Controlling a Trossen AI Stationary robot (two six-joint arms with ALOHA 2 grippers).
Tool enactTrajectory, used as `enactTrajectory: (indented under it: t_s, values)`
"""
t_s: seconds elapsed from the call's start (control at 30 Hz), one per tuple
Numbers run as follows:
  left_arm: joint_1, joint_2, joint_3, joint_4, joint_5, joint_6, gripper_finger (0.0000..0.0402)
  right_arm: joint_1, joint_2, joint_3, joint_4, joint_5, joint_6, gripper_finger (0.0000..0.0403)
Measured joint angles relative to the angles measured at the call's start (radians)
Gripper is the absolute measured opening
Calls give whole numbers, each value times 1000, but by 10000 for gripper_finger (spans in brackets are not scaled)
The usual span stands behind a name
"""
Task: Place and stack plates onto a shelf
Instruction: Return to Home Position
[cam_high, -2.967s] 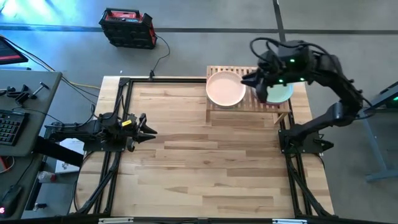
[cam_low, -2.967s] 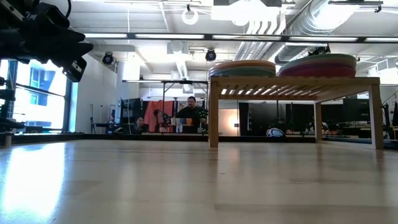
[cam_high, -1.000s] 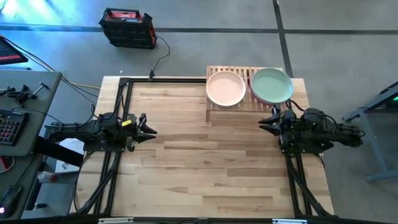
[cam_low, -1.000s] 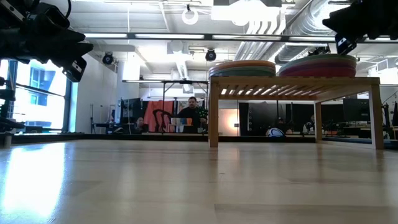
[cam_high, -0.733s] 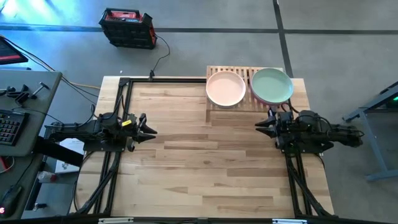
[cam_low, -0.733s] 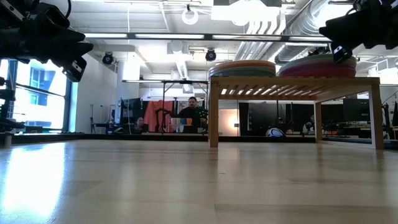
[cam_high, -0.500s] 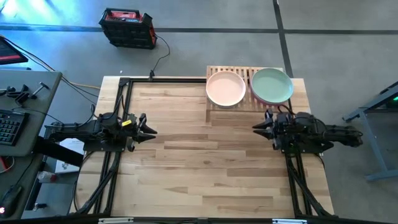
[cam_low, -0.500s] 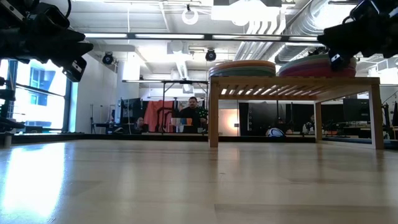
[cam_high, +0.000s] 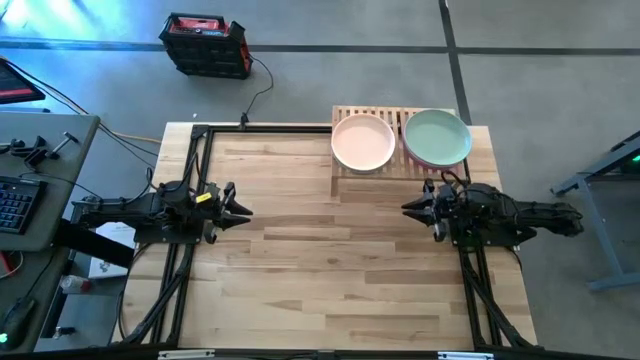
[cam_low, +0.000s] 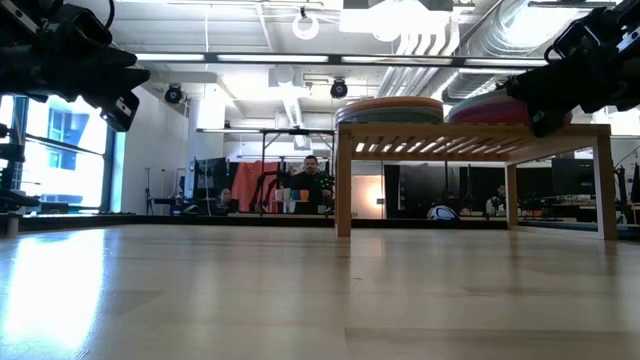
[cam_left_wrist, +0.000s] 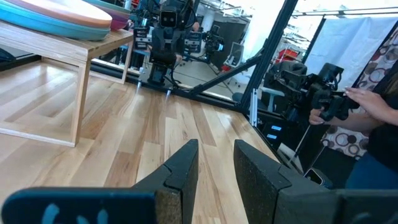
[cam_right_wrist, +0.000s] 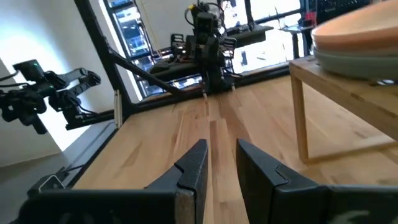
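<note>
The shelf (cam_high: 400, 168) of light slats stands at the table's far right corner, on legs that show in the low view (cam_low: 470, 135). Two stacks of plates rest on it: one topped by a pink plate (cam_high: 363, 142), the other by a green plate (cam_high: 437, 137). Both stacks appear edge-on in the low view (cam_low: 390, 108), where the lower plates are only partly visible. My right gripper (cam_high: 408, 209) hovers near the shelf's front, narrowly open and empty. My left gripper (cam_high: 245, 208) waits at the table's left side, also narrowly open and empty.
Black frame rails (cam_high: 200, 160) run along the table's left, far and right sides. A black case (cam_high: 207, 43) sits on the floor beyond the table, and a side desk (cam_high: 30, 180) stands at left. A person's hand (cam_left_wrist: 367, 102) shows beyond the table's edge. The table's middle (cam_high: 320, 260) is bare wood.
My right gripper has moved a little toward the table's near edge, away from the shelf's right end. In the low view it has come down from above the green-topped stack to about shelf-top height. The plates and shelf stayed put.
</note>
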Motion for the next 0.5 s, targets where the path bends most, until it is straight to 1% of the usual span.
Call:
enactTrajectory:
  t_s: [0.1, 0.33, 0.5]
  values:
    - [0, 0, 0, 0, 0, 0, 90, 0, 1, 0, -15, 26, 26, 69]
    - [0, 0, 0, 0, 0, 0, 90, 0, 2, 0, -18, 26, 117, 69]
    - [0, 0, 0, 0, 0, 0, 90, 0, 2, 0, -19, 27, 118, 69]
